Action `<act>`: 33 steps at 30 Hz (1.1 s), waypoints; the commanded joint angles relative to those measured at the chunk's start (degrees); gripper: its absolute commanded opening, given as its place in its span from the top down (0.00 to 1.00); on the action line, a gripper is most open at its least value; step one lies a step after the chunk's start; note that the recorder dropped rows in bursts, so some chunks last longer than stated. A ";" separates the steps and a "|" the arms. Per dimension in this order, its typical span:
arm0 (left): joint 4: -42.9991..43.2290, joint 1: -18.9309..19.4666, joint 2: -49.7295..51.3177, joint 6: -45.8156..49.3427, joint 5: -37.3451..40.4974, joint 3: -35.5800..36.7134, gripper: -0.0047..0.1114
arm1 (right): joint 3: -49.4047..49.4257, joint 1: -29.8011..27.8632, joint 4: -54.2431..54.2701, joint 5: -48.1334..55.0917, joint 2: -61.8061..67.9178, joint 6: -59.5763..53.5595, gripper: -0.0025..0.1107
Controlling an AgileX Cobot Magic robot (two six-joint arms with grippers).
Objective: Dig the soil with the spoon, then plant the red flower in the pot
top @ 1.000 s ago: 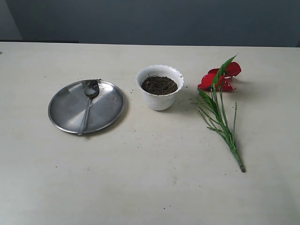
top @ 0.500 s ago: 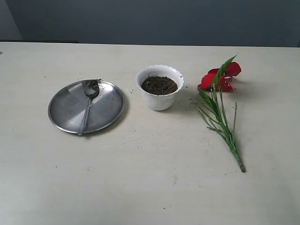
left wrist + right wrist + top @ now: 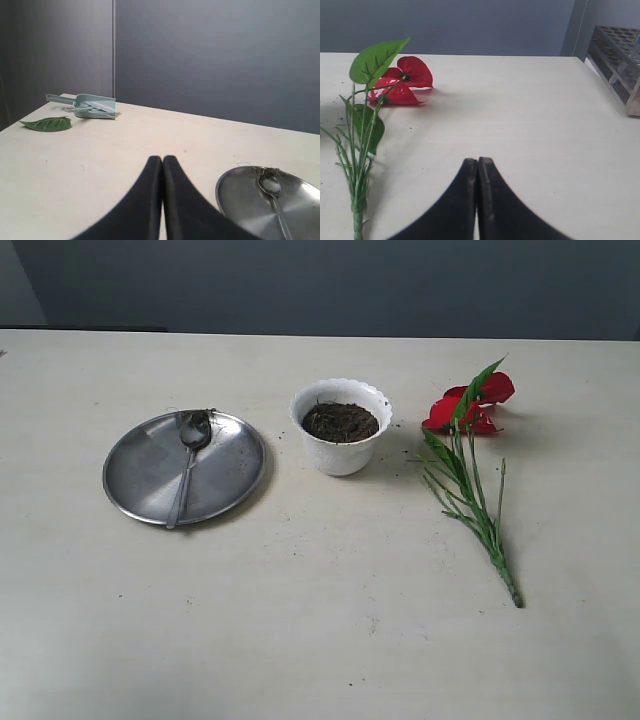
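Since neither arm shows in the exterior view, the pale table (image 3: 320, 640) carries the whole scene. On its left side lies a round steel plate (image 3: 140, 475). Far to the right, the red flower (image 3: 472, 490) lies flat on the table, petals toward the back wall and stem end toward the near edge. Between them stands the pot (image 3: 341, 445), white and scalloped, upright, with the soil (image 3: 340, 422) filling it close to the rim. The spoon (image 3: 184, 480) rests on the plate, with bits of soil clinging to its bowl.

The left gripper (image 3: 163, 159) has its jaws pressed together, holding nothing; the plate (image 3: 245, 200) and spoon (image 3: 272, 187) lie near its tips, clear of them. The right gripper (image 3: 478, 161) is likewise closed and empty, with the flower (image 3: 365, 120) nearby on the table, not touching.

A tube rack (image 3: 620, 60) stands well beyond the right gripper. A pale blue scoop (image 3: 90, 106) and a loose green leaf (image 3: 47, 123) lie far from the left one.
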 commanded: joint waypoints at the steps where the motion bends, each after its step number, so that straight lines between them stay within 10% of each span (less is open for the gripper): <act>1: -1.70 -0.27 -0.78 0.14 4.05 1.00 0.96 | 0.27 -0.15 0.01 -0.70 -0.18 -0.06 0.98; 33: -1.26 -6.72 -3.86 7.22 9.02 2.72 0.96 | 0.27 -0.15 -0.09 -0.70 -0.18 -0.06 0.98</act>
